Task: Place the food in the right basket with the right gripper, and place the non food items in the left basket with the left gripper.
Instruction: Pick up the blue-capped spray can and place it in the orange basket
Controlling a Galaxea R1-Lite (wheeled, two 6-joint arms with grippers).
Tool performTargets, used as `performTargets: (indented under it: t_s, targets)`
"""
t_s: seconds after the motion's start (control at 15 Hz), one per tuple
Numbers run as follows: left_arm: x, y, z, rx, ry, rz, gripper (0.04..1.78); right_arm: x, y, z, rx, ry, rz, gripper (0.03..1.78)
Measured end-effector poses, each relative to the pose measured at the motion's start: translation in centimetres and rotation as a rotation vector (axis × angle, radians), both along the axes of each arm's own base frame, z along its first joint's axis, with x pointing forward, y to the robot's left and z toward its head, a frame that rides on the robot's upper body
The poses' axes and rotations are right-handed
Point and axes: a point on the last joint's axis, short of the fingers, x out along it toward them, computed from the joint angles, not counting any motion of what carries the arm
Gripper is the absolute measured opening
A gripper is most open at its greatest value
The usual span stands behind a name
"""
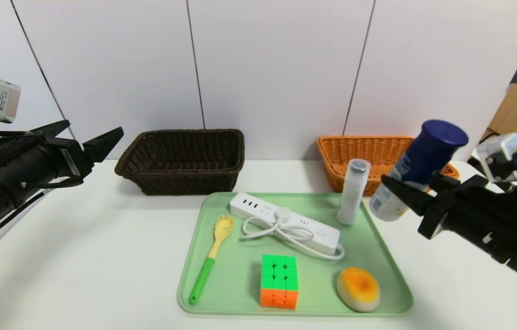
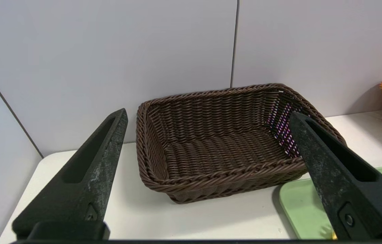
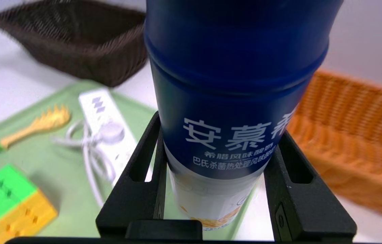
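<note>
Bottle (image 3: pixel 235 101) clamped between right claw (image 3: pixel 211 176) fingers, aloft.

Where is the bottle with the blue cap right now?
In the head view the bottle is on the right, held tilted above the table in the right gripper, just off the green tray, before the orange basket.

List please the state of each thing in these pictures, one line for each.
Bottle: lifted, tilted, held by right gripper.
Left gripper: open, empty, in the air.
Brown basket: empty.
Orange basket: nothing visible inside.
Bun: lying on tray.
Cube: on tray.
Power strip: flat, cord coiled.
Spoon: lying flat.
Tube: upright.
</note>
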Motion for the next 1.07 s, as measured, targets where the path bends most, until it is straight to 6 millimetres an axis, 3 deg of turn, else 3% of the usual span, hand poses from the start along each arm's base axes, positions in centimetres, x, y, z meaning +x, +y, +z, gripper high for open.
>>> performTargets:
  t_s: [0.27, 0.4, 0.6, 1.07]
  targets:
    - [0.2, 0.0, -0.1, 0.0, 0.006, -0.001, 1.69, 1.4, -3.0, 6.9, 0.01, -0.026, -0.18, 0.8]
    - [0.2, 0.0, -0.2, -0.001, 0.01, -0.001, 1.69, 2.8, -4.8, 8.3, 0.001, 0.01, -0.273, 0.8]
    - [0.4, 0.0, -0.4, -0.002, 0.019, -0.003, 1.69, 5.7, -6.6, 8.1, -0.006, 0.048, -0.341, 0.8]
    - [0.9, -0.1, -0.8, -0.007, 0.037, -0.004, 1.69, 14.7, -8.0, 4.4, -0.022, 0.14, -0.386, 0.8]
